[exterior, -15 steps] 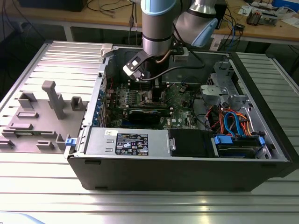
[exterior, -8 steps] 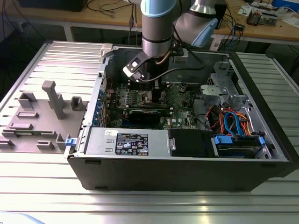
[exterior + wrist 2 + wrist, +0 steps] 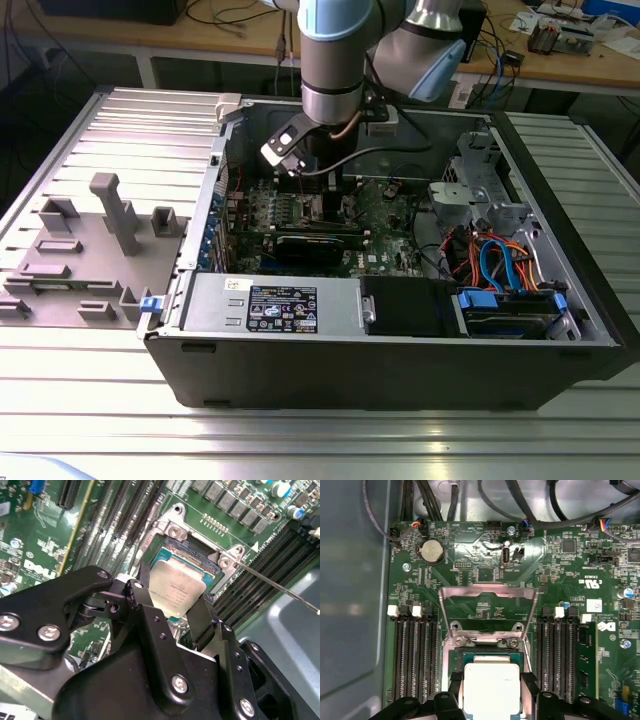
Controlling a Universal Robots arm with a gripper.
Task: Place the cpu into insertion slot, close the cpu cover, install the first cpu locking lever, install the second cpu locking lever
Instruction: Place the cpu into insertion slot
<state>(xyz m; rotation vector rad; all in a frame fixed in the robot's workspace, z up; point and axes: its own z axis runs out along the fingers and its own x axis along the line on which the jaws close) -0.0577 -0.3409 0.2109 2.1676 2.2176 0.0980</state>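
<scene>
Entry: cpu placement.

The cpu (image 3: 177, 592), a small flat square chip with a pale silver-grey metal top, is pinched in the black gripper (image 3: 172, 599). The jaws are closed on two opposite edges of the chip. It hangs just above the insertion slot (image 3: 187, 555), a square socket with a dark centre and a silver metal rim. In the second wrist view it looks slightly tilted against the socket.

My judgement for this step:
- Level the chip first.
- Square its edges to the rim.
- Come straight down, with no sliding across the contacts.
- Let go only once it lies flat inside the rim.

Appearance: the lid is matte and pale with softly rounded corners. A thin green border of carrier board shows around it.

Surroundings:
- The cpu cover (image 3: 487, 602), a thin grey metal frame with a large window, stands swung open beyond the slot.
- A thin silver lever rod (image 3: 280, 587) juts from a socket corner.
- Black memory slots (image 3: 415, 650) flank the socket on the green motherboard (image 3: 570, 570).
- In the exterior view the arm reaches down into the open grey metal computer case (image 3: 400, 370).
</scene>
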